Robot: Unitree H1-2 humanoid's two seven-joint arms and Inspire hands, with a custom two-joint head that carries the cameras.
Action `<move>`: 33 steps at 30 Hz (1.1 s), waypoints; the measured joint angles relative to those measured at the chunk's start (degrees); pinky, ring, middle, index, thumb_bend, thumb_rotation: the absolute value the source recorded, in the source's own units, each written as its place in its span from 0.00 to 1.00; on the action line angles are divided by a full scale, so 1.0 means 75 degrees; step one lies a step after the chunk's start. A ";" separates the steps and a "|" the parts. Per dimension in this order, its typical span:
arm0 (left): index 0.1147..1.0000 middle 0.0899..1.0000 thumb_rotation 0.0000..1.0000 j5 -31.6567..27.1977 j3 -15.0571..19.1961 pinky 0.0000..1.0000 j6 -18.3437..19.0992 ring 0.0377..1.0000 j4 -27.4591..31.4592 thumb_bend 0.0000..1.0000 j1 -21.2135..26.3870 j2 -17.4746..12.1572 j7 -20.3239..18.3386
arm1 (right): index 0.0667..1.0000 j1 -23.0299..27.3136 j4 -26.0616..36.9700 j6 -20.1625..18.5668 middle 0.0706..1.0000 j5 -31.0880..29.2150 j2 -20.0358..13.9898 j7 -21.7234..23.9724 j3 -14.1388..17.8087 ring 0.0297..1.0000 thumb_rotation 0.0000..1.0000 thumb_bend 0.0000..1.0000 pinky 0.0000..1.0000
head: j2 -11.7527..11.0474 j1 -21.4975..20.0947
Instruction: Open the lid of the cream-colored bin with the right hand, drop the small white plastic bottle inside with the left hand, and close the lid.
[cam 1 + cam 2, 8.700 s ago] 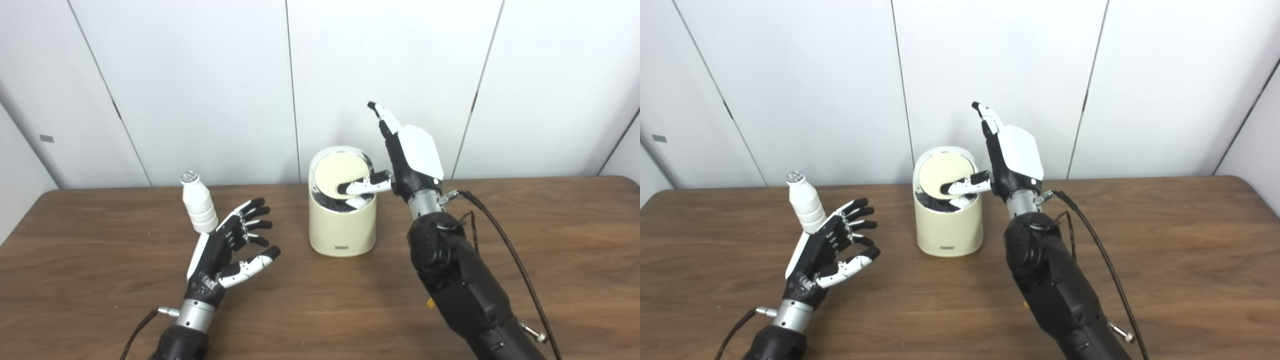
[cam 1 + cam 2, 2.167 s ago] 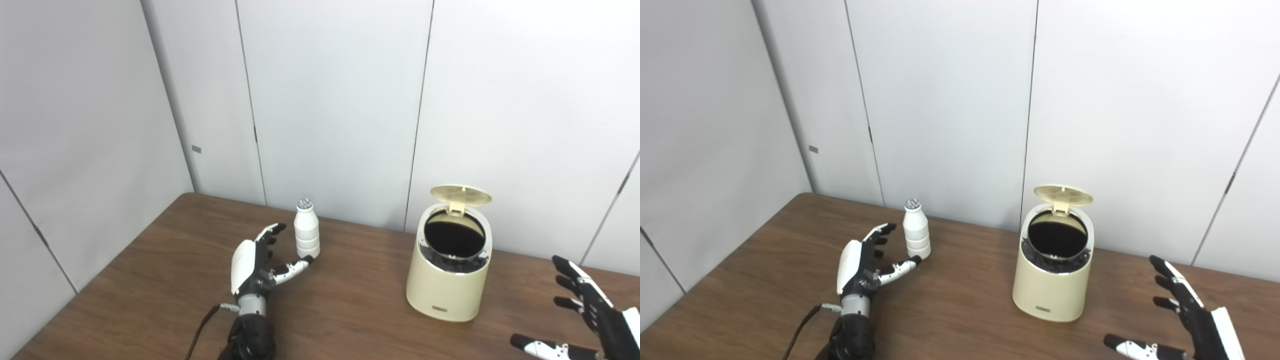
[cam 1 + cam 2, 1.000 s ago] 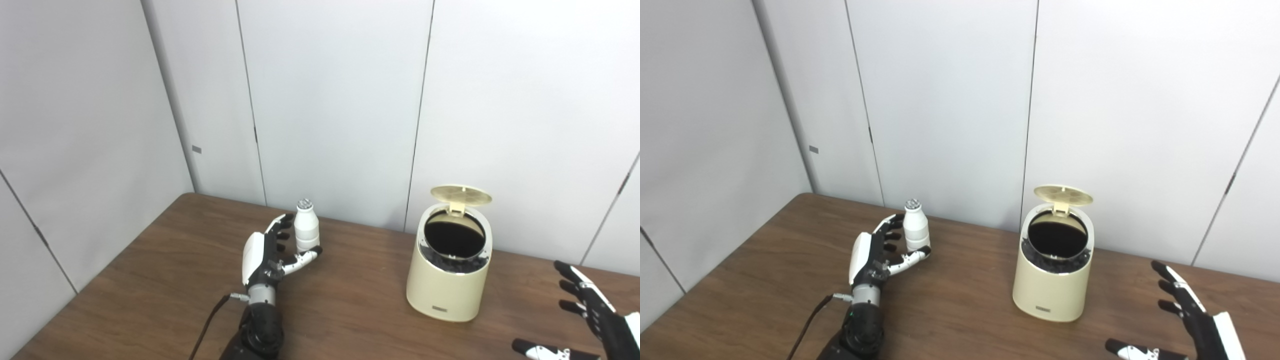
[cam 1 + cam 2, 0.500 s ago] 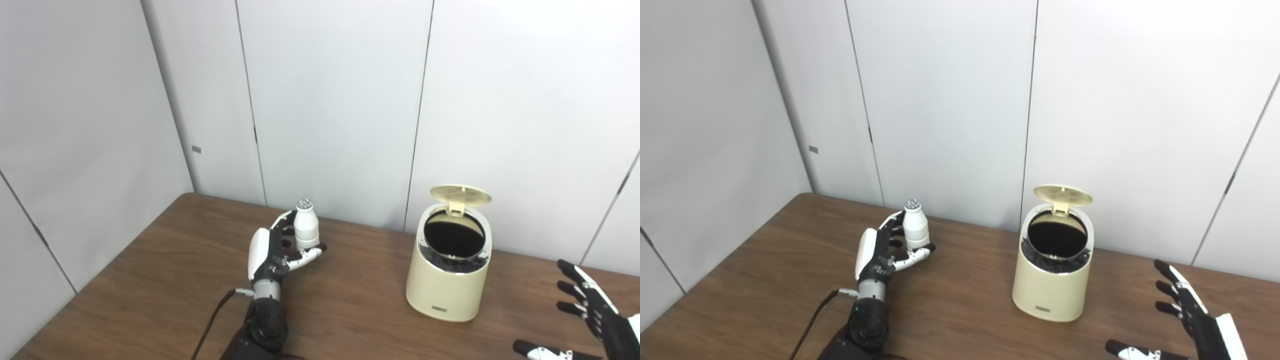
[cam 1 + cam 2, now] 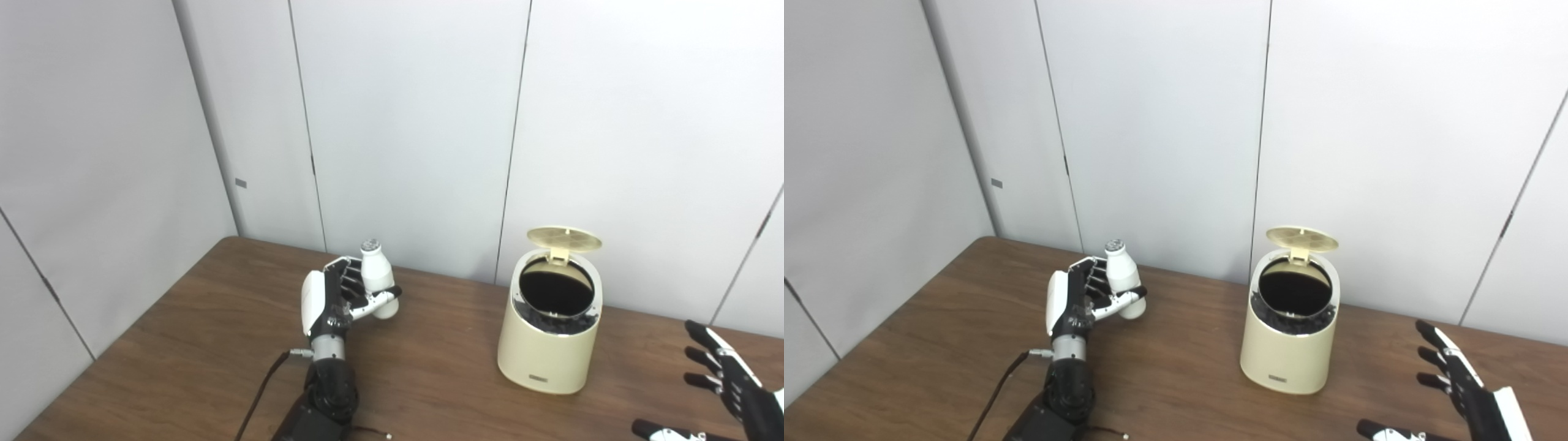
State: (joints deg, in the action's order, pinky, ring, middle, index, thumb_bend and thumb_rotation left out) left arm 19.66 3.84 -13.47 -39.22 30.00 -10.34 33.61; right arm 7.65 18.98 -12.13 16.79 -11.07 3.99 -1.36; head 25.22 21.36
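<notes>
Change: the left hand [image 5: 334, 298] has curled shut around the white bottle [image 5: 376, 286], holding it down at the table [image 5: 153, 343], tilted.
Bin [image 5: 549, 324]: well to its right, lid [image 5: 565, 239] propped up to receive it.
Right hand [image 5: 1470, 395]: spread, empty, waiting nearer than the bin.

I can't see the bottom of the bin [image 5: 549, 343] through its dark opening, my right robot hand [image 5: 1470, 398] is cut off at the lower edge, and my left robot hand's fingers [image 5: 350, 286] hide part of the bottle [image 5: 376, 283].
</notes>
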 measured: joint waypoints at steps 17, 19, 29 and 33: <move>0.42 0.43 0.00 0.0074 -0.0260 0.38 -0.0995 0.42 0.1915 0.51 -0.0974 0.0123 -0.0151 | 0.88 0.0049 -0.0508 0.0182 0.90 0.0211 0.0059 -0.0122 -0.0160 0.85 0.00 0.78 0.76 | -0.0011 -0.0773; 0.42 0.44 0.00 0.0061 -0.0318 0.38 -0.1029 0.42 0.2331 0.51 -0.1035 0.0169 -0.0367 | 0.88 0.0060 -0.0762 0.0334 0.90 0.0251 0.0057 -0.0205 -0.0161 0.85 0.00 0.78 0.77 | -0.0011 -0.0983; 0.41 0.45 0.00 0.0125 -0.0640 0.38 -0.1094 0.42 0.3859 0.50 -0.1026 0.0247 -0.1337 | 0.89 0.0105 -0.1924 0.1293 0.89 0.0379 0.0051 -0.0651 -0.0161 0.83 0.05 0.81 0.74 | -0.0093 -0.1511; 0.43 0.44 0.00 0.0163 -0.0750 0.37 -0.1087 0.41 0.4116 0.50 -0.0914 0.0270 -0.1763 | 0.88 0.0157 -0.2133 0.1552 0.89 0.0403 0.0052 -0.0811 -0.0170 0.84 0.16 0.81 0.76 | -0.0129 -0.1804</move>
State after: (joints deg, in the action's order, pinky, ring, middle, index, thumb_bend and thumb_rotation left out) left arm 20.89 -1.79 -21.62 -8.34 23.15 -8.32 20.39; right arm 8.82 2.98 -0.50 19.81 -10.68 -2.09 -2.63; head 24.26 7.83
